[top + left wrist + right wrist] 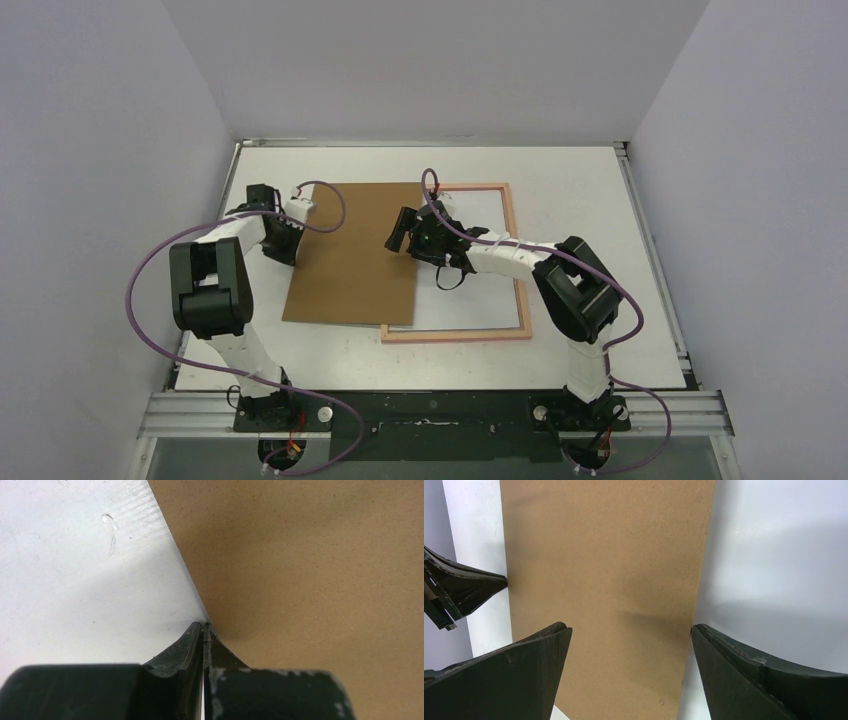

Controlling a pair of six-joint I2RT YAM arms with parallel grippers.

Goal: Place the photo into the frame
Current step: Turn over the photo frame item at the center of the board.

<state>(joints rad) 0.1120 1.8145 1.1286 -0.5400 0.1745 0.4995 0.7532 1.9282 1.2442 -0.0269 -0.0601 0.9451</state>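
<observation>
Surface, top view: white table (600,200), grey walls (100,150); brown board (350,260) overlapped frame (455,335) left rail, long axis running away from bases.
Left wrist: left gripper (204,626) pinched closed, empty, tips touching board's left edge.
Right wrist: right gripper (630,627) spread wide, empty, above board, nearer frame.
Photo: not seen anywhere; cannot place.

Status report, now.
Left end effector shut at flat brown board's edge. Right end effector open above it. Board overlaps thin pink rectangular frame. Photo unseen.
</observation>
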